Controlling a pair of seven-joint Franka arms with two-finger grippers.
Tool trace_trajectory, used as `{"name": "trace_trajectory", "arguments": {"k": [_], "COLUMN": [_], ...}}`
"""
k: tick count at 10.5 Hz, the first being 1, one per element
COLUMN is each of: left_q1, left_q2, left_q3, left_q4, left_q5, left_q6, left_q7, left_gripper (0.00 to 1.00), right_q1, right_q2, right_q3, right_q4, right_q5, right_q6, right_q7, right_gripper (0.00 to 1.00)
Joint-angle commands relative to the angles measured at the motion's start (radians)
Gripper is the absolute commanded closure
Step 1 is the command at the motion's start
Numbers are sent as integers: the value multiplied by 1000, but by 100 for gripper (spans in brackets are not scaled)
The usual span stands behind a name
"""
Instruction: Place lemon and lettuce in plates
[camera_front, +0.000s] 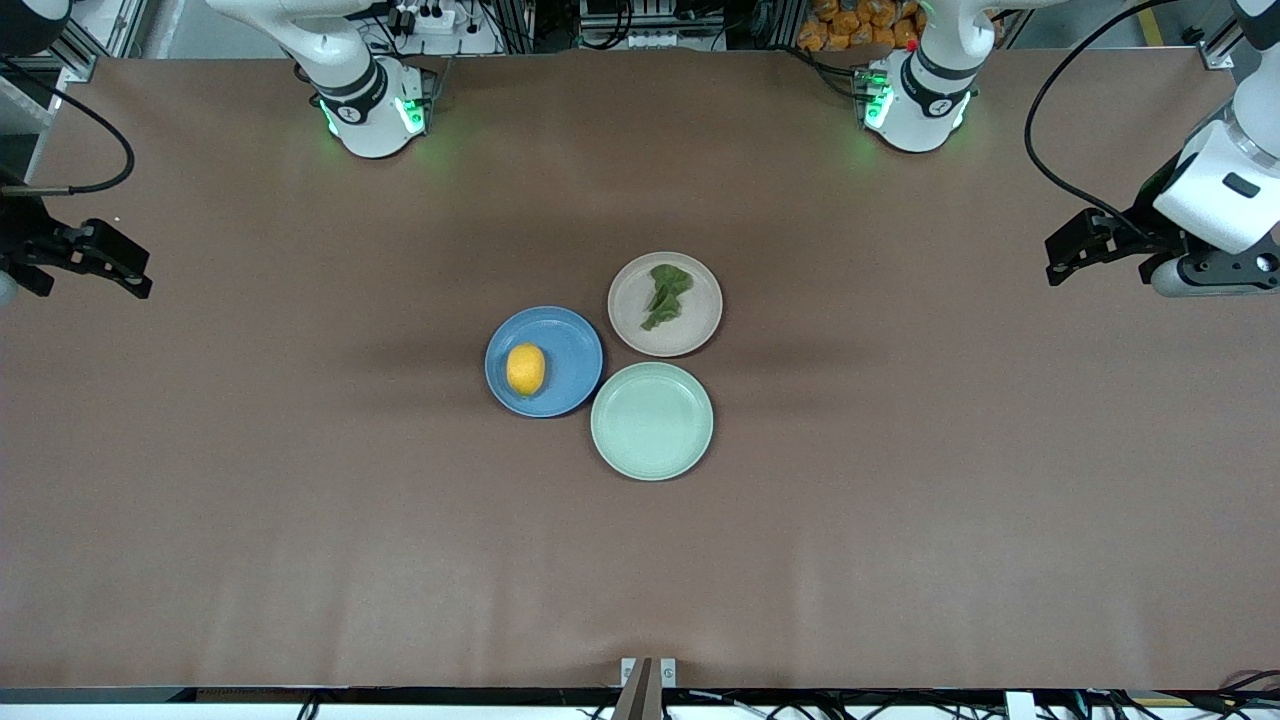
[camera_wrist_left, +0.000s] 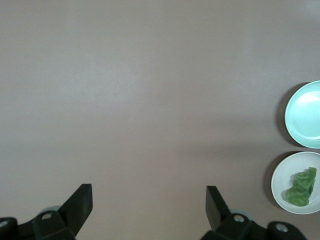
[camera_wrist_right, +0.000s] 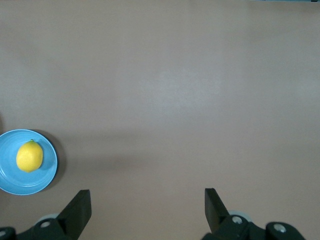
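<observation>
The front view alone showed all 3 plates clustered mid-table. The left wrist view caught only the beige plate (camera_wrist_left: 280, 192) and mint-green plate (camera_wrist_left: 300, 115); the right wrist view only the blue plate (camera_wrist_right: 12, 182). The lemon (camera_front: 526, 369) lay in the blue plate, the lettuce (camera_front: 666, 294) in the beige plate, the mint-green plate nearest the front camera. The left gripper (camera_front: 1085, 258) and right gripper (camera_front: 105, 265) hung wide open, holding nothing, each over its own table end.
</observation>
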Motion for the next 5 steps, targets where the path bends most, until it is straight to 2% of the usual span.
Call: {"name": "trace_trajectory", "arguments": {"k": [1, 2, 5], "left_q1": [3, 3, 3], "left_q2": [-4, -4, -4], "left_q3": [-2, -2, 0], "left_q4": [15, 15, 15], "left_q5": [-28, -28, -28], "left_q6": [-23, -23, -23], "left_q7": [29, 29, 29], "left_gripper": [0, 0, 0], "right_q1": [3, -2, -6], "right_q2": [-4, -5, -4], "right_q3": [-2, -8, -18], "right_q4": [8, 8, 7], "right_q5": [63, 97, 97], "right_q6": [-51, -74, -78], "right_q7": [0, 8, 8], "right_gripper": [0, 0, 0]}}
